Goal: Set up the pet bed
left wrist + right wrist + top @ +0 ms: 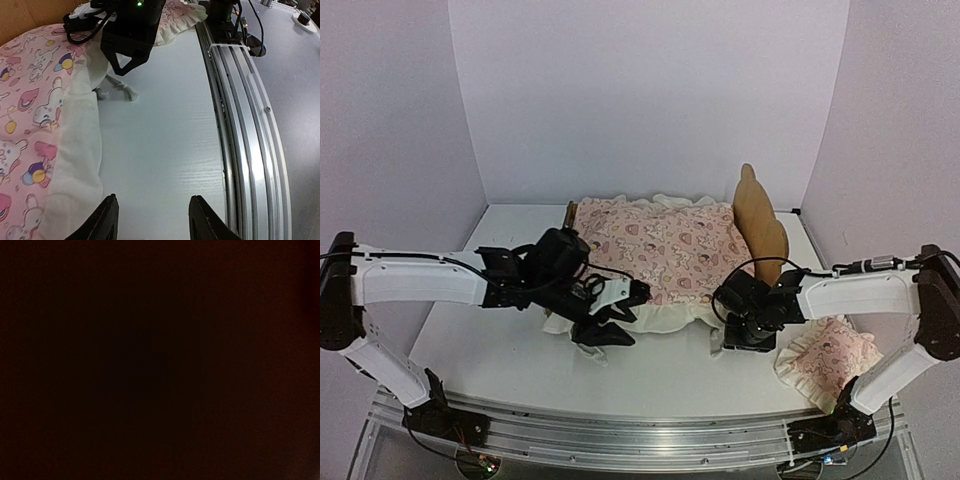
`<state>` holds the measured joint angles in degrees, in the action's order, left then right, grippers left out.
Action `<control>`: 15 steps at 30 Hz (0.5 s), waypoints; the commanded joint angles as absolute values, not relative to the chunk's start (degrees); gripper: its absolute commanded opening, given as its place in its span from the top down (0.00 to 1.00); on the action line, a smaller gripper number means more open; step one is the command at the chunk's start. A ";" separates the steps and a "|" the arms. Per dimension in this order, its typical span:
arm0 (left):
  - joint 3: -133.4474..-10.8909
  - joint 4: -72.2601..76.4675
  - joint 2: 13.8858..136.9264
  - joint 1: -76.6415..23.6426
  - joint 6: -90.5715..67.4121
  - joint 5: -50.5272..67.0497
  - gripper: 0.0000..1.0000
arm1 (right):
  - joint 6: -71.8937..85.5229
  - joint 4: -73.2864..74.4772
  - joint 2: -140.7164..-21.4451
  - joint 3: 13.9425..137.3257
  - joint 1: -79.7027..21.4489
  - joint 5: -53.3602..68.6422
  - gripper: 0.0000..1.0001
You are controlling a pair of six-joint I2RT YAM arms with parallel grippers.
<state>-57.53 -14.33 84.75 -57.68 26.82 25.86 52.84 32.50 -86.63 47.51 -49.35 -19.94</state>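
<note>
Pet bed stands at the back middle of the white table, its scalloped wooden headboard upright on the right side. Nearly all the rest of the frame is hidden under the pink printed cover, which lies spread over it, with the cream ruffle hanging over the near edge onto the tabletop.

At the near left corner of the cover, the left gripper reaches in well above the table. The left wrist view shows its fingertips spread apart over bare table just beside the ruffle, with nothing between them.

The right gripper points down at the near right corner of the bed, close to the ruffle. The right wrist view is entirely dark, and in the other two views I cannot tell whether this claw is spread or pinching anything.

A small pink ruffled pillow lies on the table at the near right, apart from the bed, beside the right arm.
</note>
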 commanded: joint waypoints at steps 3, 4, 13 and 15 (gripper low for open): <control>-62.80 6.52 98.63 -61.60 12.72 22.06 0.51 | 56.92 17.20 -88.86 41.19 -45.37 -18.53 0.51; -63.84 7.84 101.63 -62.35 12.09 21.27 0.51 | 57.17 15.84 -89.39 40.48 -44.75 -17.86 0.52; -76.53 11.94 118.99 -64.25 6.28 13.80 0.50 | 53.16 12.02 -94.34 41.58 -42.32 -15.08 0.58; -78.49 12.07 121.30 -64.52 5.84 12.04 0.50 | 52.02 12.07 -94.63 41.21 -41.95 -14.70 0.69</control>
